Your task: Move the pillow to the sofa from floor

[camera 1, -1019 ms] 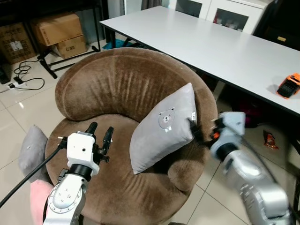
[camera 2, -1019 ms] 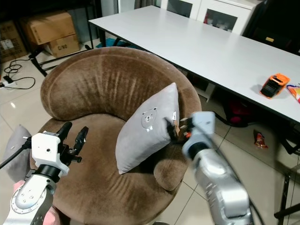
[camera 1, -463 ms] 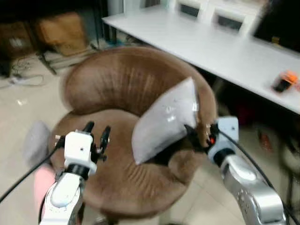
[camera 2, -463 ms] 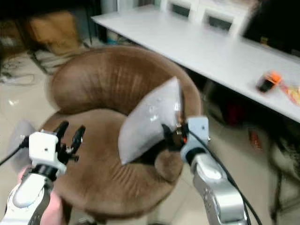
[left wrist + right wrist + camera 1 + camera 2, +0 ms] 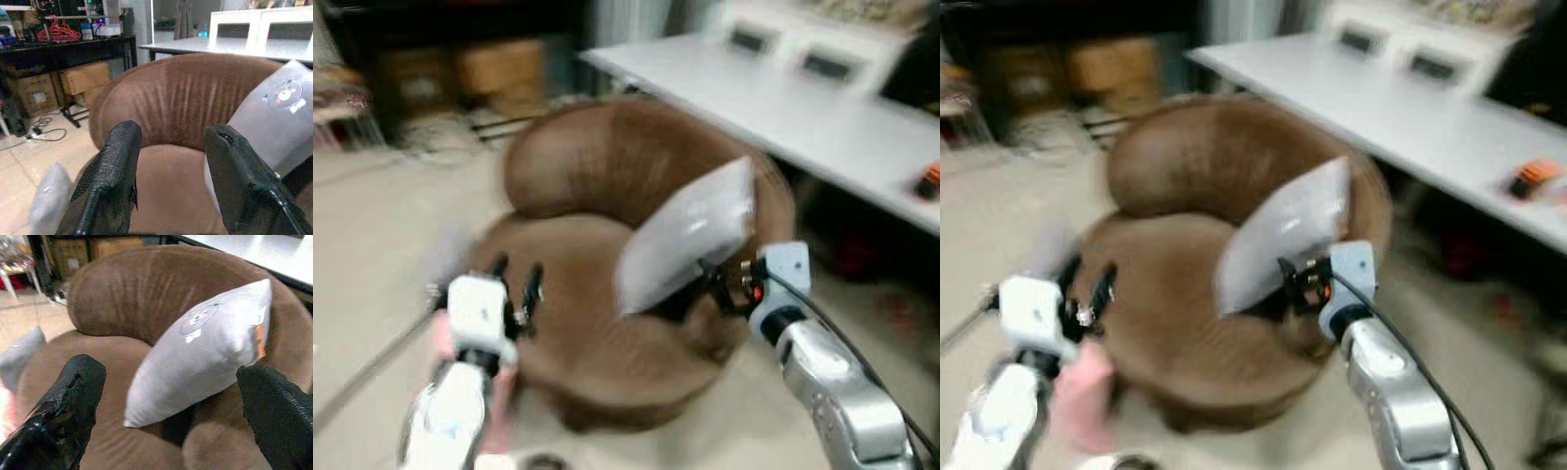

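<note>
1. Brown sofa [image 5: 146,289]: my landmark.
2. Grey pillow [image 5: 210,347] leans upright against the sofa's backrest; it looks soft and light, best pinched at a corner.
3. Right gripper [image 5: 171,411], fingers spread, faces the pillow; left gripper [image 5: 168,181], also spread, hovers over the sofa's seat.

— Where is there room on the sofa [image 5: 146,289]?
— The seat's front and left half lies bare, under the left gripper [image 5: 514,284].
— What blocks the right side?
— The pillow [image 5: 205,347] leans against the backrest there; the right gripper [image 5: 166,406] faces it, fingers wide. The white worktop [image 5: 822,127] crowds in behind.
</note>
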Available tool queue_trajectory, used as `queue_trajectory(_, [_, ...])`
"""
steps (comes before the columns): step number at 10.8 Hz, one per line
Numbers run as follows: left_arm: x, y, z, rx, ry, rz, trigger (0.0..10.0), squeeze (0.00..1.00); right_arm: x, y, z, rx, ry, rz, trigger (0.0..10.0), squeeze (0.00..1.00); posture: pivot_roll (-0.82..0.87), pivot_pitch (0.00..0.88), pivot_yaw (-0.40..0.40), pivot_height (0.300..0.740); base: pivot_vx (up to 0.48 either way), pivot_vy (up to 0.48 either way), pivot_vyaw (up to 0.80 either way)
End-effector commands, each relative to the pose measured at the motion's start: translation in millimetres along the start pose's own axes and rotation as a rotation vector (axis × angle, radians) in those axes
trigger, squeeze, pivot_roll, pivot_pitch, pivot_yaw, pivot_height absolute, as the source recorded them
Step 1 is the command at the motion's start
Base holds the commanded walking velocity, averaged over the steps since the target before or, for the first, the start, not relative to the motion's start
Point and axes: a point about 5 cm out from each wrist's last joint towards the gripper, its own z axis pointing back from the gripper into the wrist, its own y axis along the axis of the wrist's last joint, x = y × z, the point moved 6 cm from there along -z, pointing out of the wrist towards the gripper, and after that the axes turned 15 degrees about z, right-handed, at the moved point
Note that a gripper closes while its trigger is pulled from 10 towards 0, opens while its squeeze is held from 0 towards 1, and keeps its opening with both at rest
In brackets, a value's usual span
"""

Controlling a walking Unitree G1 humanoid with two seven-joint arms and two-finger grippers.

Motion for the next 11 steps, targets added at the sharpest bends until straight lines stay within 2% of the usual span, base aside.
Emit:
queue_trajectory(1, [0.1, 8, -4.6, 0.026, -0.001, -0.011, 10.0, 0.00, 2.6, -1, -0.1, -0.005, -0.006, 0.003, 10.0, 0.00, -0.05, 0.000, -0.073, 0.740, 0.000, 0.266, 0.00])
queue_trajectory(7, [-3.8, 8, -2.7, 0.030, 0.027, -0.012, 10.0, 0.00, -1.8, -8, -1.0, -0.027, 0.010, 0.028, 10.0, 0.00, -0.04, 0.000, -0.086, 0.740, 0.000, 0.403, 0.00])
queue_trajectory(10, [-7.7, 7, -1.8, 0.029, 0.032, -0.024, 10.0, 0.00, 22.9, -24, 5.7, -0.062, -0.111, 0.014, 10.0, 0.00, -0.04, 0.000, -0.079, 0.740, 0.000, 0.406, 0.00])
queue_trajectory(11, [-8.9, 7, -1.3, 0.029, 0.035, -0.027, 10.0, 0.00, 22.9, -26, 6.8, -0.067, -0.107, 0.020, 10.0, 0.00, -0.05, 0.000, -0.079, 0.740, 0.000, 0.409, 0.00])
